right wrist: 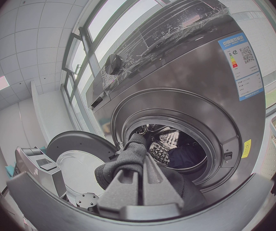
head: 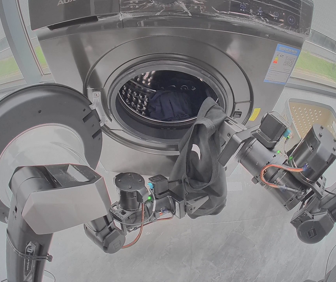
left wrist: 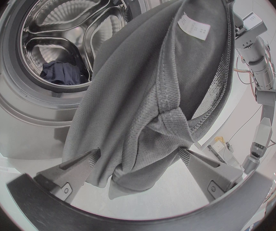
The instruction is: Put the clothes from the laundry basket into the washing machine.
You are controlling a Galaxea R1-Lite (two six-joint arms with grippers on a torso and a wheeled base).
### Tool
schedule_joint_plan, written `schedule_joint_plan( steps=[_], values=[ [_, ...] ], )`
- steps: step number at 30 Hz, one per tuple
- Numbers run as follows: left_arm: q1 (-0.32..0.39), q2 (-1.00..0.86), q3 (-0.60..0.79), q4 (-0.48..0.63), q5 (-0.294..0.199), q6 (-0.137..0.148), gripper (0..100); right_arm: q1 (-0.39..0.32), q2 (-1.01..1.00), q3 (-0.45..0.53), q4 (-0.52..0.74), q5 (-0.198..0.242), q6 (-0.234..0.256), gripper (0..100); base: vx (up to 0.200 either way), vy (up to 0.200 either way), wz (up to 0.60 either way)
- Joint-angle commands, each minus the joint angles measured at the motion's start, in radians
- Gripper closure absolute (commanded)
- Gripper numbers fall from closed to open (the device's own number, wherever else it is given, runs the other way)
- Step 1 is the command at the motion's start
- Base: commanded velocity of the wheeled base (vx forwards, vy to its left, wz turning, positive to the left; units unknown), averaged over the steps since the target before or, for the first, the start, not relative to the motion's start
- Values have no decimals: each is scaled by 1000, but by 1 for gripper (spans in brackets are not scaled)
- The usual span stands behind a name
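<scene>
A dark grey garment (head: 201, 157) hangs in front of the washing machine (head: 74, 55), its top edge at the right rim of the drum opening. My right gripper (head: 222, 123) is shut on the garment's top end (right wrist: 130, 154), the fingers (right wrist: 157, 183) pressed together on the cloth. Below it, my left gripper (head: 198, 206) is open, and the garment's lower folds (left wrist: 151, 106) hang between its spread fingers (left wrist: 80, 164). A dark blue piece of clothing (head: 170, 104) lies inside the drum (left wrist: 61, 72). The cream laundry basket (head: 316, 118) stands to the right of the machine.
The machine's round door (head: 31, 130) stands swung open to the left, close to my left arm. Bare grey floor (head: 246, 239) spreads in front of the machine. Windows run behind and beside the washer.
</scene>
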Motion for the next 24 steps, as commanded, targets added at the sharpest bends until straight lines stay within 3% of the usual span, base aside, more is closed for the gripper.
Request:
schedule_joint_plan(
  steps=[1,5,6,16,24],
  values=[
    [-9,15,-18,1,0,-1,0,1,12,-5,-1,0,0,100,0,0,0],
    [-7,21,-30,-1,2,-3,0,1,12,-3,-1,0,0,100,0,0,0],
    [-6,24,-32,-1,3,-3,100,1,10,-3,-1,0,0,100,0,0,0],
    [16,-23,14,-63,19,-9,100,-13,12,0,5,-5,-2,100,0,0,0],
    [131,-292,266,-82,19,3,100,-72,22,21,16,0,-14,100,0,0,0]
  ],
)
